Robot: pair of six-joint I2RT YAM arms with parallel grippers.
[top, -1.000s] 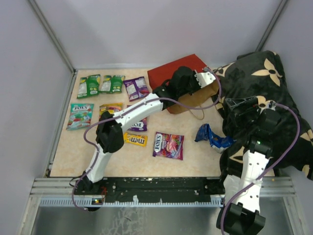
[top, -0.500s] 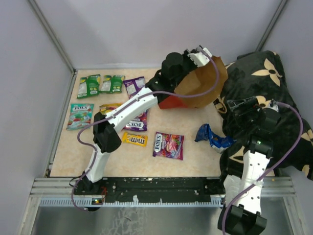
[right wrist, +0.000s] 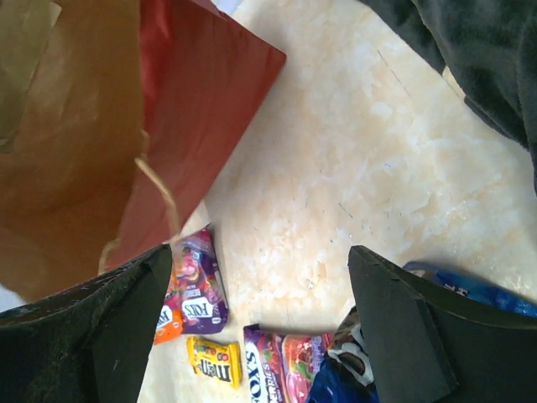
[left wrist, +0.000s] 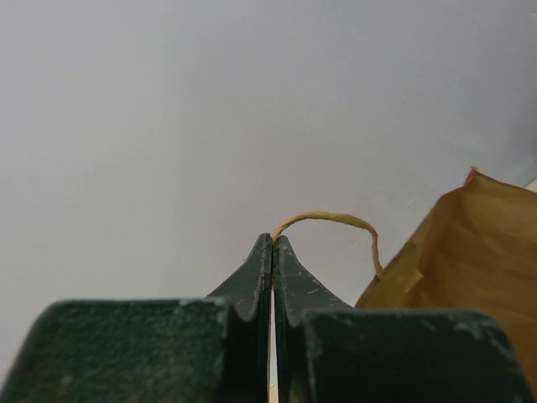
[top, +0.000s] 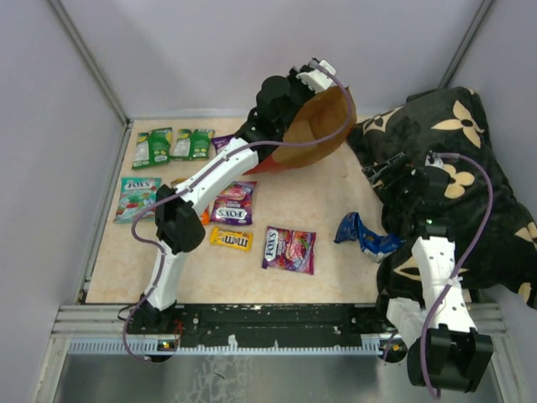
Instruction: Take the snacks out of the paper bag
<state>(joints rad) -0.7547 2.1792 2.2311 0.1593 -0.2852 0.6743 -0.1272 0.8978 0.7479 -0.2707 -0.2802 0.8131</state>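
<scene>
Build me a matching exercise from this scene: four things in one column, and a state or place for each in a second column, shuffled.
Column one:
1. paper bag
2. left tool
3. right tool
4. blue chip bag

Column two:
A. open, holding nothing
B. crumpled on the table beside the black flowered pillow
C. shut on the string handle
D. held up and tilted, brown inside showing

Pairs: 1-D, 2-C, 3-A, 4-B
</scene>
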